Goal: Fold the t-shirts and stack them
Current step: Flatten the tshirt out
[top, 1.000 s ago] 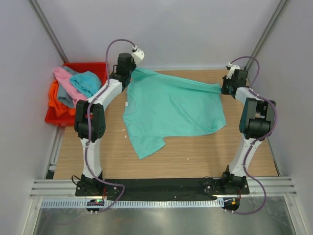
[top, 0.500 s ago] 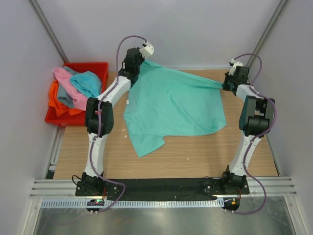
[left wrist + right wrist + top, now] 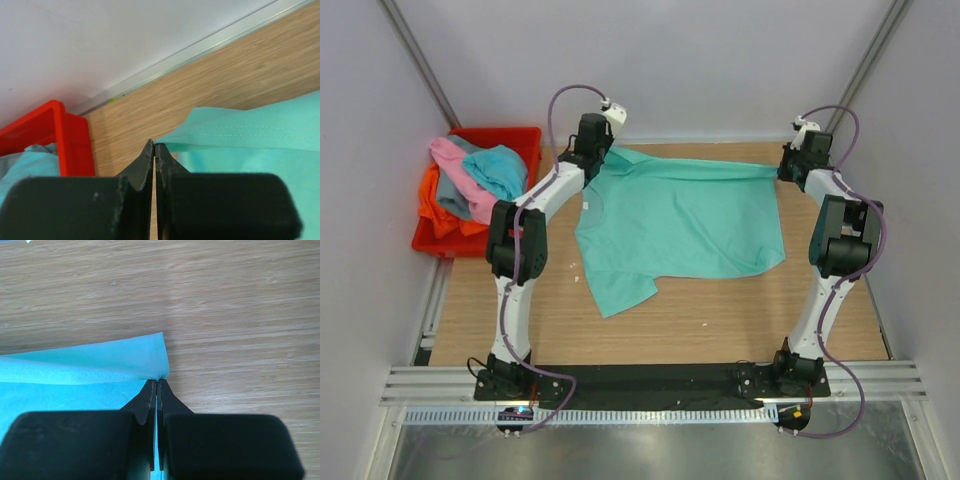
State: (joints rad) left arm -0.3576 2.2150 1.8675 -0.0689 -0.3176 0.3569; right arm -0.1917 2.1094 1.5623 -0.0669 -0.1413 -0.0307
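The soft mint green cloth t-shirt (image 3: pixel 680 225) is pinched at its far corners by both jaws (limp stuff, so corners are probably best gripped).

The mint green t-shirt (image 3: pixel 680 225) lies spread out on the wooden table (image 3: pixel 720 310). Its far edge hangs slack from left to right. One short sleeve sticks out at the near left. The pink t-shirt (image 3: pixel 455 170), turquoise blue t-shirt (image 3: pixel 500 168), orange t-shirt (image 3: pixel 440 210) and grey t-shirt (image 3: pixel 450 198) sit crumpled in a heap in the red bin (image 3: pixel 515 133), far left.
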